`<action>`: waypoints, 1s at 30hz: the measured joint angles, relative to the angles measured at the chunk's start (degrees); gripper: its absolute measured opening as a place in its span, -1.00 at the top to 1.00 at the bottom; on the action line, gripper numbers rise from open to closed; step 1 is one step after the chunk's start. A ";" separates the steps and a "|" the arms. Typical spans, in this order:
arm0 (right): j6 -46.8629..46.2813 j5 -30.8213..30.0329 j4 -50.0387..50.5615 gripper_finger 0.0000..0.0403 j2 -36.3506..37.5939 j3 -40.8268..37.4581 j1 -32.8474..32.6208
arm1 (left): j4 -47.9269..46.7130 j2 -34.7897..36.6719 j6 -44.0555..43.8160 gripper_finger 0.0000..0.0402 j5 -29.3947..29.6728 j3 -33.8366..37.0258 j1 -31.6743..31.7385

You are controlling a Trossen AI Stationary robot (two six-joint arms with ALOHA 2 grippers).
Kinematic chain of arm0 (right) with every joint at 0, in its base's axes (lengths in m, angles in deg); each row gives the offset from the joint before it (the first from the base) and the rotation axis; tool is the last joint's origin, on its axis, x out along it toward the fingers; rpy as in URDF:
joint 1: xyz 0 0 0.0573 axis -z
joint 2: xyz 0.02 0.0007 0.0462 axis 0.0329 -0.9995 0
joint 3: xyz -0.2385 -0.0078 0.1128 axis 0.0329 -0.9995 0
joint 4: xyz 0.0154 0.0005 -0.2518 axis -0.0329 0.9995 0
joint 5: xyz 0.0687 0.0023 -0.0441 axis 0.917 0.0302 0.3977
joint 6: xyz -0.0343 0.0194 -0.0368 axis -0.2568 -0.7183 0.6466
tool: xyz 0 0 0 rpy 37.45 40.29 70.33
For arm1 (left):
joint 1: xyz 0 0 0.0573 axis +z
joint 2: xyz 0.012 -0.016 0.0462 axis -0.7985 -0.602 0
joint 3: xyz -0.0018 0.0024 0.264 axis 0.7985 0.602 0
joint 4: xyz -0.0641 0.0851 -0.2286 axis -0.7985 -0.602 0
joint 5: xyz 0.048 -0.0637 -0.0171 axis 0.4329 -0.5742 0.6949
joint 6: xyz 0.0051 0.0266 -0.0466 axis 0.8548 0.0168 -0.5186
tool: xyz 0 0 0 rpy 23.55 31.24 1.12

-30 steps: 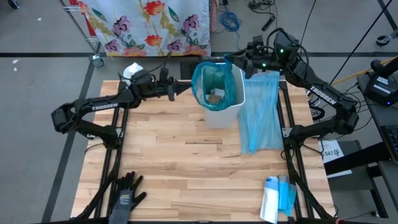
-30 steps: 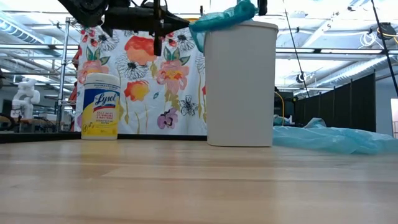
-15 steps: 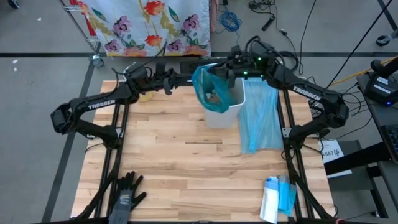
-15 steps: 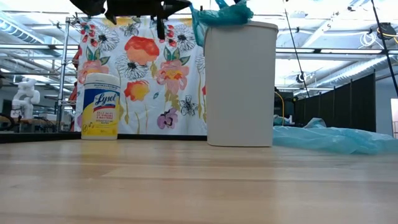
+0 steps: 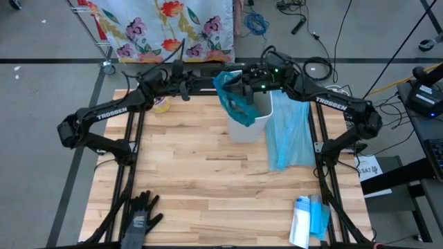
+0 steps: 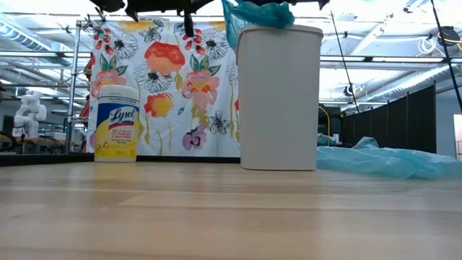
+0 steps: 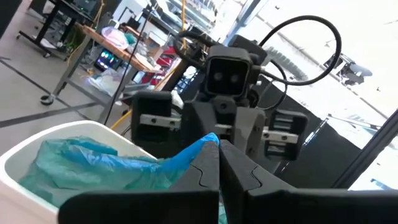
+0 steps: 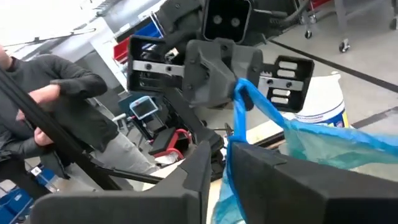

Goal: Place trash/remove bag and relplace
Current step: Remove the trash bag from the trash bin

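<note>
A white bin [image 5: 250,124] stands at the table's far middle, lined with a light blue bag [image 5: 232,97]. The bag's mouth is bunched up above the bin's left rim [image 6: 256,13]. My left gripper [image 5: 216,84] comes from the left and is shut on that bunch. My right gripper [image 5: 239,81] faces it from the right, its fingers [image 8: 261,168] slightly apart with a strip of the bag [image 8: 239,118] running between them. The trash is hidden inside the gathered bag. My left gripper pinches a bunched part of the bag's rim [image 7: 208,142] between its two shut fingers, coming about level from the table's left. The bag is drawn up above the bin's top, and the rest hangs down inside the bin. My right gripper has the bag's edge [image 8: 231,149] between its parted fingers, reaching level from the table's right. One of them touches it.
A second blue bag [image 5: 287,135] lies flat on the table right of the bin. A Lysol canister [image 6: 117,123] stands far left, black gloves [image 5: 138,214] lie near left, and a pack [image 5: 308,221] lies near right. A person [image 8: 50,106] stands beyond the table.
My right gripper has moved toward the table's left, to the left gripper, drawing the bag's right rim off the bin. The bag's open mouth has gathered into a bunch over the bin's left side. My left gripper has risen with its part of the rim.
</note>
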 joint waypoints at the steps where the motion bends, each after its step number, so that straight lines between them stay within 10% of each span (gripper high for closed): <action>1: -0.33 -0.04 -0.52 0.72 -0.20 0.00 0.00 | 0.16 -0.15 -0.07 1.00 -0.22 -0.09 0.00; 30: -4.48 -0.24 -9.03 0.61 -4.45 0.00 0.32 | 0.85 -2.81 -0.18 1.00 -0.72 -0.20 -0.74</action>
